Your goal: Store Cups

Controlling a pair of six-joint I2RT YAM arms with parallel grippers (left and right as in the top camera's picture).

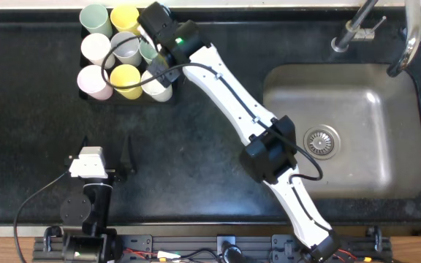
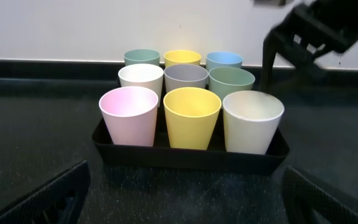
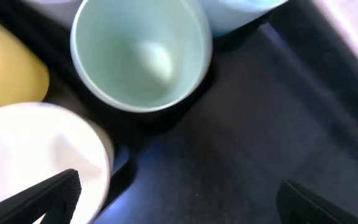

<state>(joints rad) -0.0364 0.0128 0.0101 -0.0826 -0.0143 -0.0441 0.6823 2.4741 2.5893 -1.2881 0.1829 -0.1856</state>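
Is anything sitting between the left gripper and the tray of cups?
Nothing visible. Bare counter runs from the left gripper to the tray and its front wall. The right gripper hangs off to one side, at the tray's edge by the cream cup, out of that path.

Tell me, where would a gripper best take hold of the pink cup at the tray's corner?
Probably by its rim, from above: one finger inside the open mouth, one on the outer wall. The pink cup stands upright at a corner of the tray, with the yellow cup and a white cup close beside it, so only its outward sides look free for a finger.
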